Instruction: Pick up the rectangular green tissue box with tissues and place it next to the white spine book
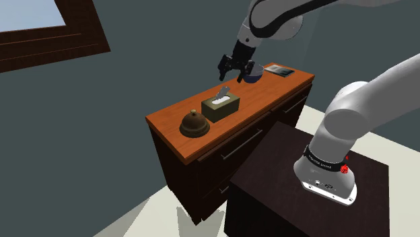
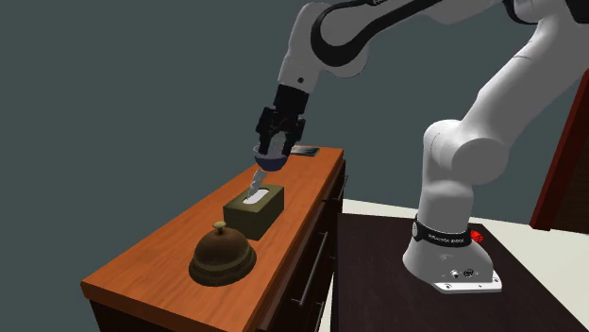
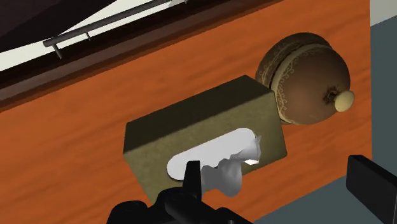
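Since it must grab first, the claw (image 1: 237, 75) hangs wide open just above the green tissue box (image 1: 221, 108), mid-frame on the dresser (image 1: 259, 94). The book (image 1: 278, 70) waits upper right, & the box goes there.

Dim, even light leaves the walls (image 1: 134, 74) a dull grey-blue, the white arm, pale floor and window (image 1: 30, 13) brightest, with soft grey shadows on the floor (image 1: 145, 215) by the counter's foot.
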You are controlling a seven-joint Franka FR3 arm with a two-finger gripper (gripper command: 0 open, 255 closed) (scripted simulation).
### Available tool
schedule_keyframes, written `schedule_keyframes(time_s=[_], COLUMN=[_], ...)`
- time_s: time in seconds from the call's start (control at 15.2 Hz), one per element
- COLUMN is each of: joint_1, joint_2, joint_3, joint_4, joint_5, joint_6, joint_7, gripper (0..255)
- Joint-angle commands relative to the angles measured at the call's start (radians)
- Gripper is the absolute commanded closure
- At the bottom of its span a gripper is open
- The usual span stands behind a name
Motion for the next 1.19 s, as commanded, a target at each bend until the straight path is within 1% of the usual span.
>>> schedule_keyframes(time_s=[0.0,0.2,0.73,1.12], joint_1=[0.002,0.02,0.067,0.067], joint_2=[0.056,0.162,0.289,0.289], joint_3=[0.012,0.017,0.011,0.012], joint_4=[-0.035,-0.059,-0.052,-0.052], joint_5=[0.061,0.162,0.23,0.23], joint_6=[0.125,0.298,0.422,0.422], joint_7=[0.057,0.111,0.063,0.063], gripper=[0,0,0,0])
